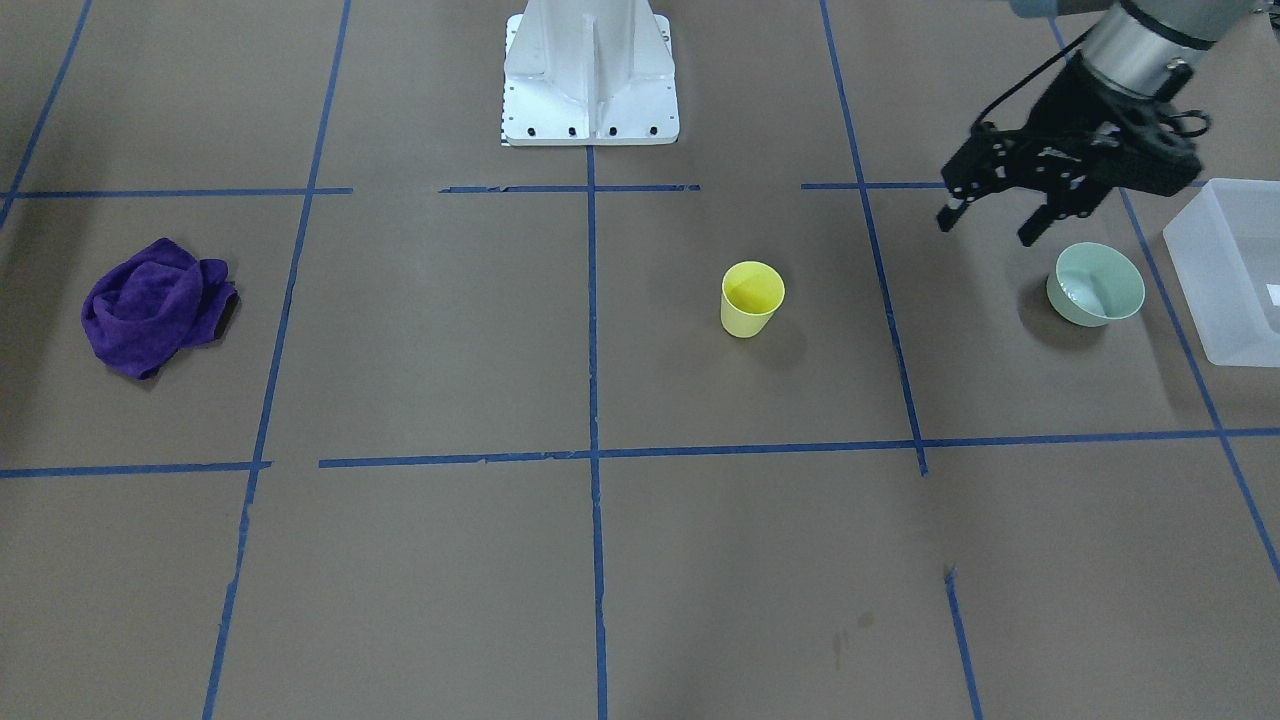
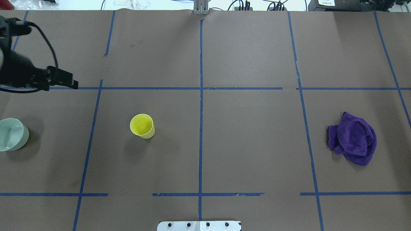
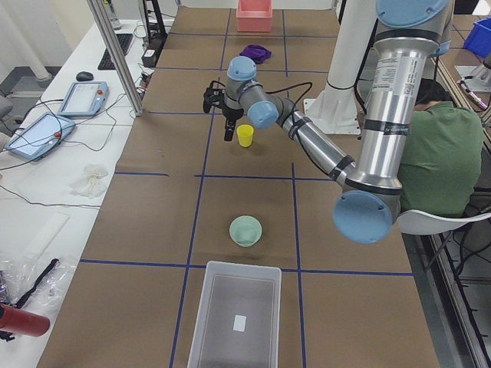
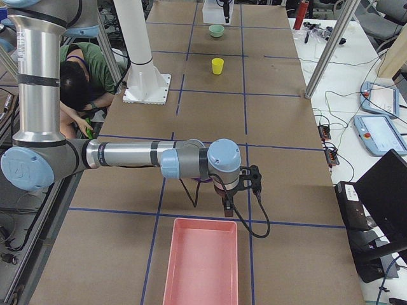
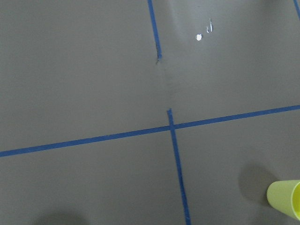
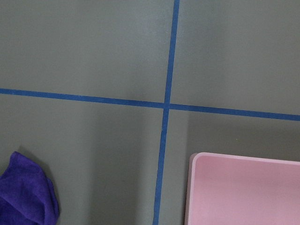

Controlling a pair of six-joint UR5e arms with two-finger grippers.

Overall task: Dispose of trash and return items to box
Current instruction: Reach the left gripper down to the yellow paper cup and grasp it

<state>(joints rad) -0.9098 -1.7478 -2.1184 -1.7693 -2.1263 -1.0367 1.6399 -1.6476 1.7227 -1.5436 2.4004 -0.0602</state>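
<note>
- Left gripper [image 1: 988, 228] hangs spread and empty near the box [image 1: 1230, 300] — nothing pinched.
- Mint bowl [image 1: 1095, 285] sits just beside the box, yellow cup [image 1: 752, 298] farther off — neither's in yet, so both returns remain.
- Right gripper [image 4: 229, 200]: open and empty.

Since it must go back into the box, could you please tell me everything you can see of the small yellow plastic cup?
The small bright yellow tapered plastic cup stands upright, mouth up, on the brown paper-covered table, in the robot's left half, between blue tape lines. Its rim is wider than its base; it looks smooth and empty. Nothing else touches it.
</note>
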